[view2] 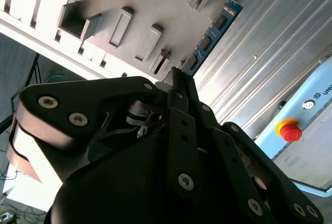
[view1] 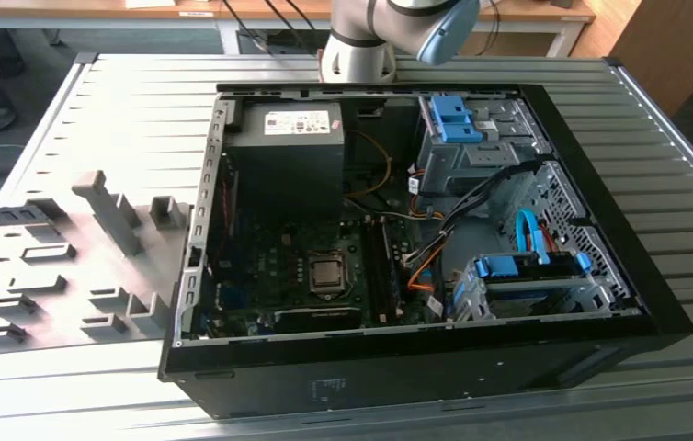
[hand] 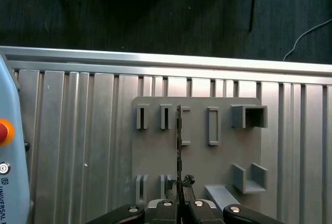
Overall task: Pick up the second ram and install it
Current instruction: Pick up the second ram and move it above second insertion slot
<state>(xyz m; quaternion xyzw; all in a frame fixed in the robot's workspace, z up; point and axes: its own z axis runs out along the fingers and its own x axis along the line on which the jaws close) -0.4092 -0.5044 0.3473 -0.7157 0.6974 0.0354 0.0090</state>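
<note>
In both wrist views my gripper [hand: 180, 183] [view2: 179, 77] is shut on the second ram. The ram is a thin dark board that shows edge-on [hand: 179, 130] in the first wrist view. In the second wrist view it shows as a blue-edged strip with black chips [view2: 213, 33]. It sticks out beyond the fingertips, held well above the gray fixture plate [hand: 197, 162], over the plate's row of narrow slots. The exterior view shows the open computer case [view1: 420, 367] with the motherboard's memory slots [view1: 378, 266] just to the exterior view's right of the processor socket [view1: 325, 274].
The gray fixture plate [view1: 52, 276] with raised blocks lies on the ribbed metal table [view1: 138, 110] at the exterior view's left of the case. A light blue pendant with a red stop button [view2: 290, 130] rests on the table. Cables and blue drive brackets [view1: 530, 266] crowd the case's right side.
</note>
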